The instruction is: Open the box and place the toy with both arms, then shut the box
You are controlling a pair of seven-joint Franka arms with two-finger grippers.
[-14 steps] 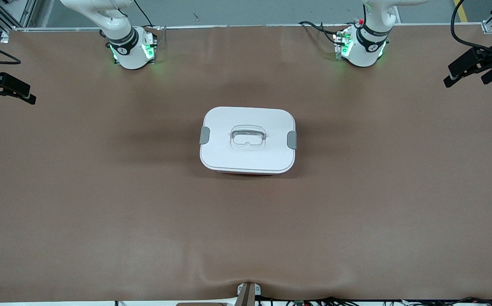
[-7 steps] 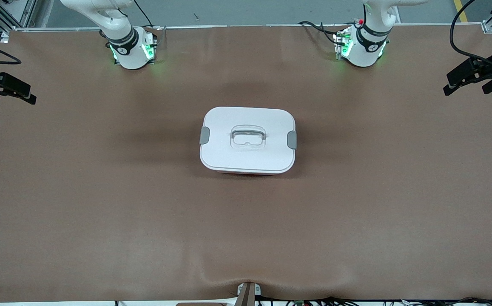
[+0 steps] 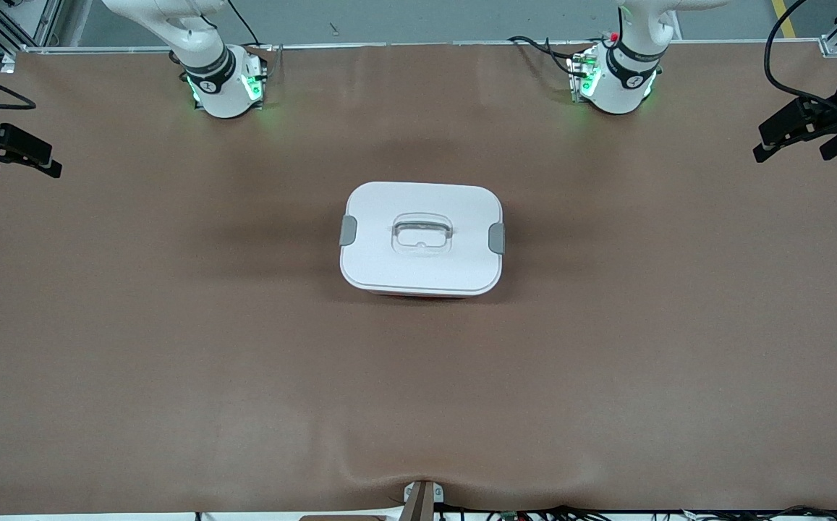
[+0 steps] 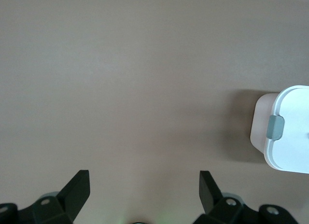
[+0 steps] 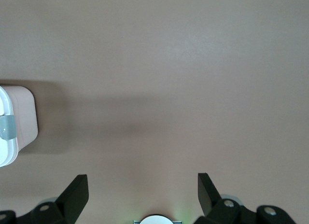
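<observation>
Front view, from the camera's edge toward the robots' bases: the brown table [image 3: 172, 376] lies bare nearest the camera. At its middle stands the box [image 3: 422, 239], lid on, a grey clip [image 3: 348, 230] at the end toward the right arm and a second grey clip [image 3: 496, 238] at the end toward the left arm; the clear recessed handle [image 3: 422, 235] sits in the lid's centre. A thin strip of the pink base shows under the lid's edge nearest the camera. The toy is not seen in any view.

The right gripper [image 3: 9, 148] hangs over the right arm's end of the table, well apart from the box. The left gripper [image 3: 798, 130] hangs over the left arm's end, likewise well apart from the box. Both arms' bases glow green at the table's edge farthest from the camera.

Left wrist view: the two dark fingers [image 4: 77, 190] stand spread wide with only bare table between them; the box and one clip lie off to one side of the fingers, outside their gap.

Right wrist view: the fingers [image 5: 77, 188] are likewise spread wide over bare table, holding nothing; a corner of the box, with its pale pink base and a clip, shows outside their gap.
</observation>
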